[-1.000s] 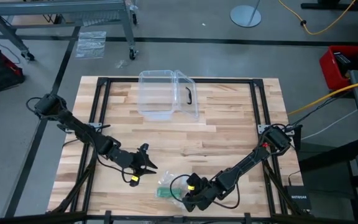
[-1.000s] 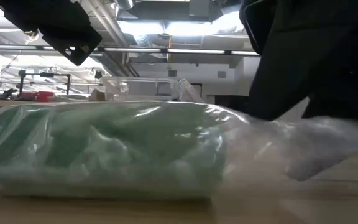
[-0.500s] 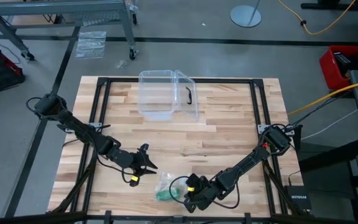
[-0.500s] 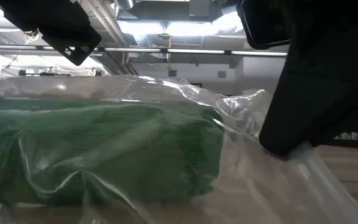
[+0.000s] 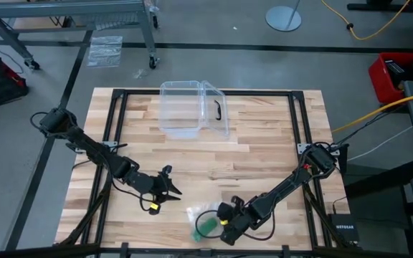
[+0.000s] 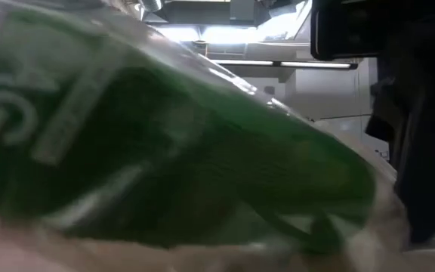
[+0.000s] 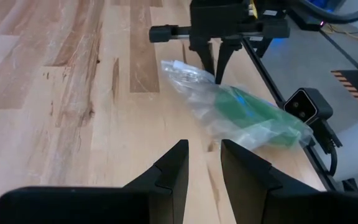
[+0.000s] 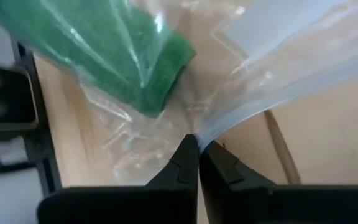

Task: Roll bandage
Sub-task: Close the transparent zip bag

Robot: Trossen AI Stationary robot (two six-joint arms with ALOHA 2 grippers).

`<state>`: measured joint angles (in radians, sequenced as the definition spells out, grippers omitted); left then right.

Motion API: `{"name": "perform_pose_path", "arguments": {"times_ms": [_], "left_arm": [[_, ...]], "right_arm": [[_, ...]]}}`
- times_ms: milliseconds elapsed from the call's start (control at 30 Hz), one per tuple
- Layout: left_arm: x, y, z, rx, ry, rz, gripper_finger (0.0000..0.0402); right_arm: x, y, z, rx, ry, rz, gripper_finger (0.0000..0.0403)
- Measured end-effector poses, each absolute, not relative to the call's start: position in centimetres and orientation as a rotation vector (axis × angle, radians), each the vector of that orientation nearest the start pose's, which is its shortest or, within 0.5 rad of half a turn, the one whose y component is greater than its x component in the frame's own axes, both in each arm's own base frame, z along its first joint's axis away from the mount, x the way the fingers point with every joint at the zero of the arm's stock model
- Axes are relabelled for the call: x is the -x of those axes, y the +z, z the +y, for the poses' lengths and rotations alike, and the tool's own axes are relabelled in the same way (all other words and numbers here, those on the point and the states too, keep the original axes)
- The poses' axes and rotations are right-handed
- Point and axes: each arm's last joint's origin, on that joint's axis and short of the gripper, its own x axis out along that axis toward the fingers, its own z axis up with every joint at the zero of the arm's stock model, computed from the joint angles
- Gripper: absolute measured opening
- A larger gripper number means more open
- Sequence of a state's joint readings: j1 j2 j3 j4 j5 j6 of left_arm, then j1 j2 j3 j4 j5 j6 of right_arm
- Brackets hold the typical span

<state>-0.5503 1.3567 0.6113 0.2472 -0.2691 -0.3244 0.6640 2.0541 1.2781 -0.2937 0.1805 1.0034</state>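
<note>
The green bandage [image 5: 207, 227] lies in a crinkly clear wrapper [image 5: 193, 213] near the table's front edge, seen also in the left wrist view [image 7: 253, 115] and the right wrist view [image 8: 114, 50]. In the low view the bandage [image 6: 165, 151] fills most of the picture, tilted. My right gripper [image 5: 223, 215] is shut on the wrapper's empty end. To its left, my left gripper [image 5: 171, 183] stands open over bare wood, its fingers [image 7: 178, 167] pointing at the pack with nothing between them. My right gripper pinches the wrapper's empty clear end [image 8: 199, 129] between its two fingertips, not the green cloth. The fingers slant down from above [image 7: 216, 62]. The film fans out from the pinch, drawn taut; the bandage end [image 7: 272, 127] lies toward the table's front edge.
A clear plastic box [image 5: 192, 107] with a black handle stands at the table's far middle. Black frame rails [image 5: 113, 143] run along the table's sides. The low camera [image 7: 306, 106] sits at the front edge right beside the pack. Bare wood lies between the box and the grippers.
My right gripper has shut on the wrapper's clear end and rolled its wrist. The pack has swung about: the green bandage has moved toward the front edge and the right, and now lies tilted close to the low camera.
</note>
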Motion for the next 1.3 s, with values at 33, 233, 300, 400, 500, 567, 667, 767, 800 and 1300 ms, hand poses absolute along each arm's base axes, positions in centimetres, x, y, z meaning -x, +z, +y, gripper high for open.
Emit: {"name": "perform_pose_path", "arguments": {"times_ms": [33,233,300,400,500,567,667,767,800,1300], "left_arm": [[-23.3,19.4,-13.4,0.117,-0.197,0.497,0.0086],[-23.5,19.4,-13.0,0.108,-0.176,0.484,0.0086],[-23.7,19.7,-13.0,0.081,-0.184,0.45,0.0086],[-24.0,20.4,-13.2,0.045,-0.206,0.373,0.0086],[-24.2,20.8,-13.1,0.074,-0.201,0.334,0.0086],[-24.4,20.7,-12.6,0.136,-0.171,0.342,0.0086],[-24.6,20.5,-12.0,0.219,-0.139,0.377,0.0086],[-24.7,20.2,-11.7,0.249,-0.158,0.421,0.0086],[-24.7,20.1,-11.6,0.257,-0.16,0.426,0.0086],[-24.9,20.1,-11.2,0.321,-0.234,0.462,0.0086]], "right_arm": [[-32.3,12.4,24.5,-0.427,-0.074,1.077,0.0005],[-33.2,12.4,23.1,-0.244,0.034,1.097,0.0004],[-33.5,12.3,22.4,-0.194,0.053,1.107,0.0003],[-34.0,12.4,21.2,-0.128,0.046,1.141,0.0003],[-34.3,12.9,20.3,-0.054,0.027,1.199,0.0002],[-34.5,13.4,19.8,0.011,0.023,1.238,0.0002],[-34.8,14.4,19.2,0.11,0.006,1.286,0.0002],[-35.6,16.1,19.0,0.158,0.0,1.283,0.0001],[-35.9,16.6,18.9,0.166,0.004,1.278,0.0001],[-38.1,21.7,19.9,0.172,0.087,1.132,0.0001]]}}
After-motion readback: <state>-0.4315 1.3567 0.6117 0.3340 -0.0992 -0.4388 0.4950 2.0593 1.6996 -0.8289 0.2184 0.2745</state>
